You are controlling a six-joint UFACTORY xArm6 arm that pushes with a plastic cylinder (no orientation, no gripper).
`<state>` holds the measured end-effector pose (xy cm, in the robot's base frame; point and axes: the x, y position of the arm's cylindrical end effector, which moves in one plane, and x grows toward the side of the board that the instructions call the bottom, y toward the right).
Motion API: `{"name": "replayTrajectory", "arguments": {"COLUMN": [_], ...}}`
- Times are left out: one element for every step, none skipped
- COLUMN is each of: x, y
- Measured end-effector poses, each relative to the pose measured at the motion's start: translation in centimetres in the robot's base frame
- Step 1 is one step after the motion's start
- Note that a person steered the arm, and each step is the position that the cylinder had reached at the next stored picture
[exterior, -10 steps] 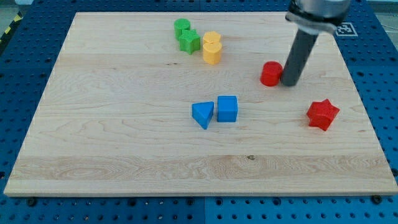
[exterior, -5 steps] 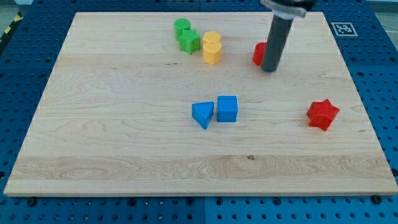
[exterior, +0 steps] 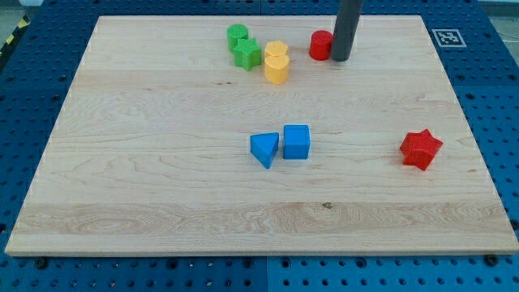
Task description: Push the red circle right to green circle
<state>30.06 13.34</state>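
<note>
Pushing leftward, my tip [exterior: 340, 58] touches the red circle's [exterior: 321, 45] right; green circle [exterior: 237, 35] far left; no pincer fitted, state untellable.

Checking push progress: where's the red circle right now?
The red circle sits near the view's top edge of the board, right of centre, with my tip against its right side and the yellow blocks to its left.

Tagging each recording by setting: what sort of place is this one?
Probably a robotics lab bench: a wooden board lies on a blue perforated table, a printed marker tag sits at the board's corner, and small coloured blocks like the red circle are scattered about.
</note>
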Motion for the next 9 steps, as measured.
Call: {"name": "replayTrajectory", "arguments": {"x": [0.0,-0.4,-1.7,-3.4,-4.4,-4.3,-3.4,-3.4,-3.9], "y": [3.2,2.8,-1.2,-4.1,-2.4,-2.2,-3.7,-7.5,-8.7]}}
